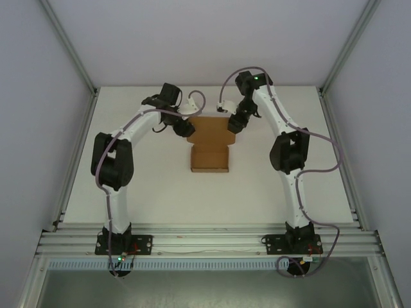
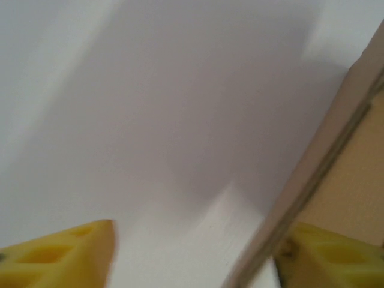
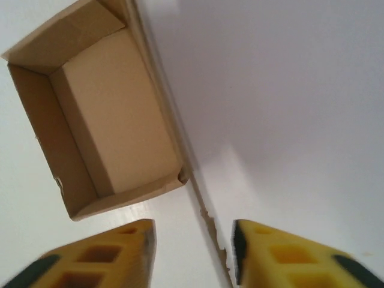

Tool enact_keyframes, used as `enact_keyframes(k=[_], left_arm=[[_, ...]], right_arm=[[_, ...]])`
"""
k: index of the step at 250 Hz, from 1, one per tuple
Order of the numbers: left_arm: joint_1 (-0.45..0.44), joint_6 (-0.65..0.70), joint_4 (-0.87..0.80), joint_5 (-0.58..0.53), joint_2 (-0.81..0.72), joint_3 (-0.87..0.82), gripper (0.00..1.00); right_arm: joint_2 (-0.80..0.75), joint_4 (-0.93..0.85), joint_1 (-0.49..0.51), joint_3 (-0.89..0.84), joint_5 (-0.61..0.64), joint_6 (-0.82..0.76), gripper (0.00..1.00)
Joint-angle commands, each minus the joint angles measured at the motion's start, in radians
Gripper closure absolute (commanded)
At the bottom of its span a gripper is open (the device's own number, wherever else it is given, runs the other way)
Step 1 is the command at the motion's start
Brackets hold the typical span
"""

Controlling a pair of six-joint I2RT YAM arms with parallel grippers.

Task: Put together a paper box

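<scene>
White table [image 1: 141, 192]: paper box [image 1: 209, 157] long axis runs near-far, lid end betw. left gripper [image 1: 185, 130] & right gripper [image 1: 233, 124], both jaws apart.

White table [image 1: 160, 199] with a brown paper box [image 1: 209, 157] near its middle

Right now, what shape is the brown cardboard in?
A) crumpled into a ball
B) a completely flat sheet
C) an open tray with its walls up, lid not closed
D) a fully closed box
C: the paper box has its walls standing around an open tray, and its lid flap is raised on the far side, not folded over.
</scene>
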Motion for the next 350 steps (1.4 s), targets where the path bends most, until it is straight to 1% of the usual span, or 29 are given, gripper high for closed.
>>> enact_keyframes(k=[1, 14, 31, 49, 66, 87, 105, 108, 117, 137, 153, 173, 185, 202, 222, 232, 256, 280, 293, 315, 323, 335, 350], left_arm=[[0.004, 0.038, -0.101, 0.058, 0.009, 0.05, 0.74], [0.002, 0.017, -0.075, 0.048, 0.002, 0.046, 1.0], [0.002, -0.03, -0.042, 0.024, -0.007, 0.045, 1.0], [-0.001, -0.092, -0.009, 0.005, -0.029, 0.042, 1.0], [-0.007, -0.145, 0.052, -0.01, -0.059, 0.016, 1.0], [-0.021, -0.21, 0.137, -0.04, -0.099, -0.038, 1.0], [-0.041, -0.225, 0.156, -0.04, -0.109, -0.071, 1.0], [-0.044, -0.228, 0.159, -0.041, -0.134, -0.077, 1.0], [-0.059, -0.225, 0.161, -0.041, -0.151, -0.092, 1.0], [-0.088, -0.181, 0.165, -0.041, -0.186, -0.142, 1.0], [-0.094, -0.162, 0.213, -0.042, -0.217, -0.205, 1.0], [-0.097, -0.239, 0.245, -0.087, -0.231, -0.217, 1.0], [-0.098, -0.281, 0.245, -0.08, -0.23, -0.212, 1.0], [-0.108, -0.316, 0.258, -0.057, -0.228, -0.221, 1.0], [-0.131, -0.373, 0.324, -0.049, -0.228, -0.251, 1.0], [-0.143, -0.414, 0.357, -0.057, -0.221, -0.258, 1.0], [-0.156, -0.565, 0.437, -0.162, -0.197, -0.265, 1.0], [-0.166, -0.703, 0.516, -0.138, -0.178, -0.288, 1.0], [-0.184, -0.712, 0.525, -0.107, -0.175, -0.288, 1.0], [-0.211, -0.685, 0.539, -0.126, -0.197, -0.306, 1.0], [-0.213, -0.686, 0.547, -0.148, -0.21, -0.317, 1.0], [-0.214, -0.687, 0.558, -0.149, -0.227, -0.333, 1.0], [-0.213, -0.645, 0.53, -0.115, -0.237, -0.335, 1.0]], right_arm=[[-0.003, -0.073, -0.004, 0.009, -0.018, -0.021, 0.82], [-0.005, -0.067, -0.003, 0.01, -0.015, -0.01, 0.9], [-0.021, -0.033, -0.002, 0.004, 0.0, 0.038, 0.94], [-0.05, 0.052, -0.002, -0.017, 0.032, 0.149, 0.96], [-0.084, 0.108, 0.0, -0.046, 0.054, 0.211, 0.96], [-0.141, 0.203, 0.011, -0.12, 0.085, 0.298, 0.96], [-0.186, 0.288, 0.025, -0.191, 0.14, 0.372, 0.96], [-0.193, 0.301, 0.027, -0.202, 0.149, 0.383, 0.96], [-0.209, 0.315, 0.032, -0.227, 0.157, 0.393, 0.95], [-0.239, 0.32, 0.035, -0.284, 0.137, 0.351, 0.96], [-0.255, 0.334, 0.036, -0.322, 0.157, 0.34, 0.96], [-0.25, 0.368, 0.036, -0.327, 0.213, 0.434, 0.98], [-0.248, 0.386, 0.046, -0.323, 0.259, 0.504, 1.0], [-0.259, 0.429, 0.076, -0.355, 0.305, 0.558, 1.0], [-0.285, 0.513, 0.107, -0.412, 0.35, 0.658, 1.0], [-0.294, 0.529, 0.116, -0.423, 0.346, 0.717, 1.0], [-0.326, 0.577, 0.13, -0.468, 0.332, 0.859, 1.0], [-0.383, 0.67, 0.147, -0.565, 0.295, 0.936, 1.0], [-0.404, 0.696, 0.157, -0.598, 0.277, 0.94, 1.0], [-0.435, 0.721, 0.162, -0.636, 0.28, 0.944, 1.0], [-0.443, 0.726, 0.161, -0.645, 0.306, 0.95, 1.0], [-0.447, 0.722, 0.16, -0.648, 0.354, 0.958, 1.0], [-0.445, 0.703, 0.16, -0.638, 0.372, 0.933, 1.0]])
